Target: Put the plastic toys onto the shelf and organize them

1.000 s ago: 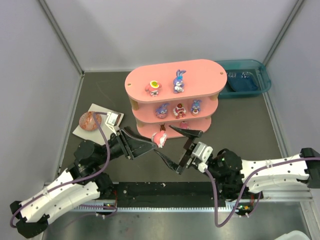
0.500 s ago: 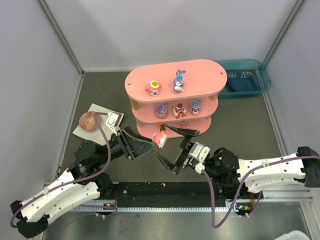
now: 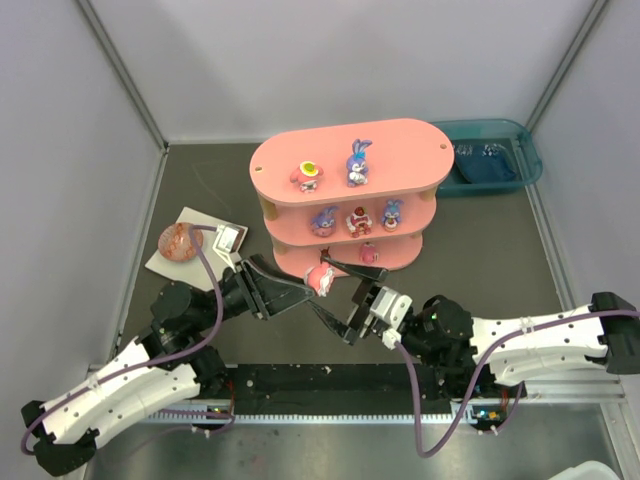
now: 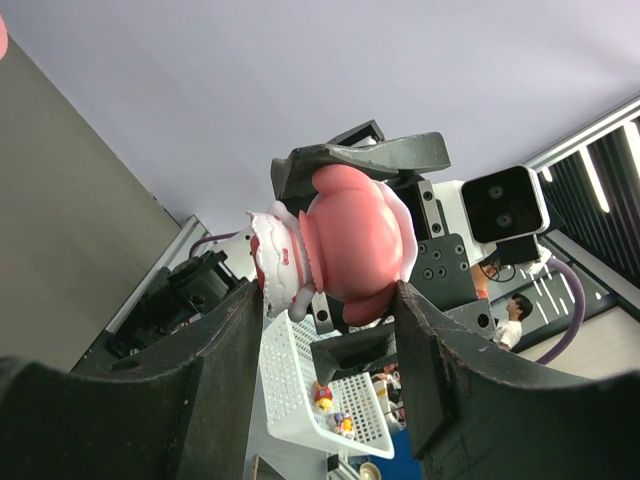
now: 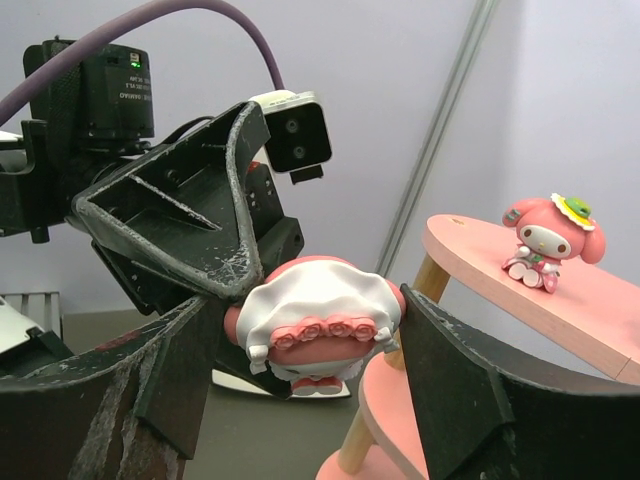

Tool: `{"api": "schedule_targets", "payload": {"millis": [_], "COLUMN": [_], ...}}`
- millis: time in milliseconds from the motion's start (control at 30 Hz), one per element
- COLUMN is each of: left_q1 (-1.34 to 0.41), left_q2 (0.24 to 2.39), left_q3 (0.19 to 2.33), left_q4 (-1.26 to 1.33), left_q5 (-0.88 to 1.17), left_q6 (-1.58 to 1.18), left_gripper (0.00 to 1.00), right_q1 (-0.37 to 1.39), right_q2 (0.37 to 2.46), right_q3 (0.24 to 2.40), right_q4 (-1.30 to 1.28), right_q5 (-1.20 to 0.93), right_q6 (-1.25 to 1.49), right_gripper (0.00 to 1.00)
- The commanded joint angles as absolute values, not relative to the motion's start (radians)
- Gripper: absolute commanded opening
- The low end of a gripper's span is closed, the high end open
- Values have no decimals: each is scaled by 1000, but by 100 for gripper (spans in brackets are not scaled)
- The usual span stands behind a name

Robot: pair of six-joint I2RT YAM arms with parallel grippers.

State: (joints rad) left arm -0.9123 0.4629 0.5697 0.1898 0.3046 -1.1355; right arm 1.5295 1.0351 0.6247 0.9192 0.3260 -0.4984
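Dark tabletop (image 3: 480, 240), grey walls (image 3: 350, 60); left arm (image 3: 130, 385) reaches forward-right, left gripper (image 4: 325, 295) clamped on a glossy pink-and-white plastic figurine (image 3: 323, 277), which is off the table just in front of the bottom tier of the pink oval three-tier wooden shelf (image 3: 400, 145); right arm (image 3: 540, 335) angles left, right gripper (image 5: 312, 330) spread, fingers straddling the same figurine.

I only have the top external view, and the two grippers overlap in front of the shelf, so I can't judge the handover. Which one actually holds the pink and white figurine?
Observer: The left wrist view shows the left gripper clamped on the figurine, with a finger pressed against each side.
Operator: Is the right one shut on it too?
Observer: No. In the right wrist view the right gripper straddles it with its jaws spread. I cannot tell whether they touch it.
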Motion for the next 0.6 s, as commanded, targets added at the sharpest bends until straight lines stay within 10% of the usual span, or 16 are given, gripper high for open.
{"api": "schedule_targets", "payload": {"millis": [0,300,367,467,567], "left_q1": [-913,-913,-913,-914,-913], "left_q2": [460,459,457,451,437], "left_q3": [566,558,558,557,554], "left_q4": [271,275,275,270,255], "left_q5": [305,305,305,299,285], "left_q6": [-1138,-1138,-1140,-1137,-1129], "left_gripper": [40,40,41,52,72], "right_q1": [1543,1543,1543,1542,1542], "right_q2": [1032,1031,1032,1031,1020], "right_q3": [673,667,664,658,664], "right_q4": [934,945,953,971,966], "right_q5": [299,304,307,325,376], "right_q6": [-497,-491,-486,-469,-434], "right_gripper": [69,52,34,5,0]}}
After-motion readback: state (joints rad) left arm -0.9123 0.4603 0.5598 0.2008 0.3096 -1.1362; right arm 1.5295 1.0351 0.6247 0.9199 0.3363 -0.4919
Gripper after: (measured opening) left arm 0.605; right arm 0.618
